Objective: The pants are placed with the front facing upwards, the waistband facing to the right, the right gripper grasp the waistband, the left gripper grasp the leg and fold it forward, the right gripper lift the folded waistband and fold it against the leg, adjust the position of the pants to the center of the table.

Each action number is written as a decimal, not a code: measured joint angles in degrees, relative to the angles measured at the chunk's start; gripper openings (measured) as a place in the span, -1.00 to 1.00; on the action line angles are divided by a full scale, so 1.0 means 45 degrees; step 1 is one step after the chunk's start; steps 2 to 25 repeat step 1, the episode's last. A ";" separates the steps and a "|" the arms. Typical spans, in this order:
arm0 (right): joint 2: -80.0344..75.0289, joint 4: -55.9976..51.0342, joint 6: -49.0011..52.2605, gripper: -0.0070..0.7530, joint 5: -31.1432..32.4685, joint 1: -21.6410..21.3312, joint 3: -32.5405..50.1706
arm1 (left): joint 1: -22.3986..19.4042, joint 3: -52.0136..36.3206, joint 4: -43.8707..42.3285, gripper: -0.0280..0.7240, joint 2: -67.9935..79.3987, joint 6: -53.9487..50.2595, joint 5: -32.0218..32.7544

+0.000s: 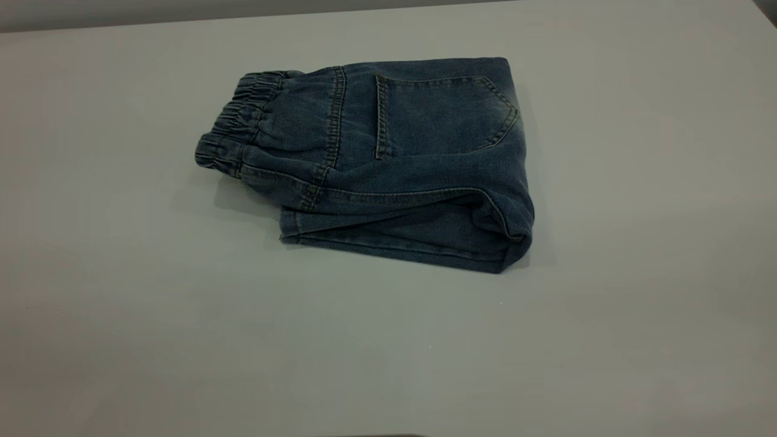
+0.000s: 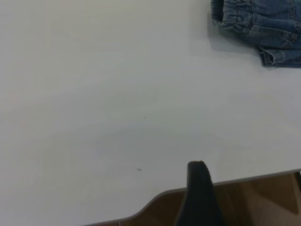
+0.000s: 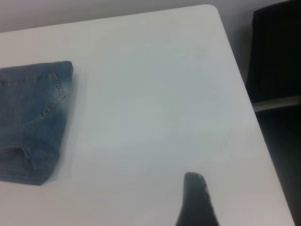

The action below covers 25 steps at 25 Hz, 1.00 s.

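Near edge of the surface [image 1: 121,340] is bare in the exterior view, neither arm showing there; each wrist view catches only one dark fingertip of its own tool, left tool [image 2: 200,195] over the surface's edge, right tool [image 3: 195,200] over the surface well apart from the cloth, so can't tell if either is released or clenched. Farther back the pants [image 1: 388,164] lie folded into a compact stack, roughly mid-surface toward the far side, touched by neither tool. Back patch pocket [image 1: 443,115] faces up, waistband [image 1: 237,124] on the stack's left end, fold at the right
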<state>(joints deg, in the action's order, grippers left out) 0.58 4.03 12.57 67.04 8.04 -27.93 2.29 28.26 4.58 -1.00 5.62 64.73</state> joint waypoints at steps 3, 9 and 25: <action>0.0000 -0.0003 0.0000 0.21 0.0000 0.0000 0.0000 | 0.0000 0.0000 0.0000 0.31 0.0000 0.0000 0.0000; 0.0000 -0.0003 0.0000 0.21 0.0000 0.0000 0.0000 | 0.0000 0.0000 0.0000 0.31 0.0000 0.0000 0.0000; 0.0000 -0.0003 0.0000 0.21 0.0000 0.0000 0.0000 | 0.0000 0.0000 0.0000 0.31 0.0000 0.0000 0.0000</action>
